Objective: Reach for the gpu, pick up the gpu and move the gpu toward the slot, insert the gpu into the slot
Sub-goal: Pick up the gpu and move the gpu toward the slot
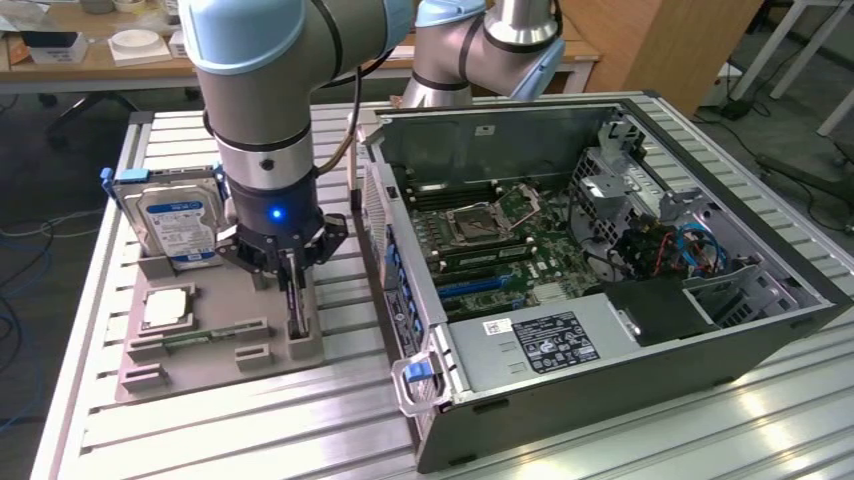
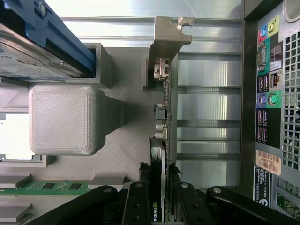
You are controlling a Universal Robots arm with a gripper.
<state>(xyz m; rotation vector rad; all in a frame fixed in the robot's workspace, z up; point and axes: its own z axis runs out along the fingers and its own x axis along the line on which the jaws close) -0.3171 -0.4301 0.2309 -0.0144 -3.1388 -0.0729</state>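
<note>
The gpu [image 1: 296, 312] stands on edge in a holder of the grey fixture plate [image 1: 200, 375], at the exterior view's left of the open computer case. In the wrist view the gpu [image 2: 164, 101] runs away from me as a thin dark card ending in its silvery bracket [image 2: 169, 33]. My gripper [image 1: 291, 285] has come straight down over it. One black finger [image 2: 137, 201] lies against each face of the card, so the gripper [image 2: 160, 204] is shut on it. The card still sits in the holder. The slot [image 1: 491, 297] is a dark strip beside the blue connector on the motherboard.
A silver hard drive [image 1: 180, 225] with a blue label stands upright behind the holder. A processor chip [image 1: 167, 308] and a green memory stick [image 1: 200, 335] lie on the fixture. The case wall [image 1: 400, 300] with its rear ports [image 2: 269, 93] rises close beside the card.
</note>
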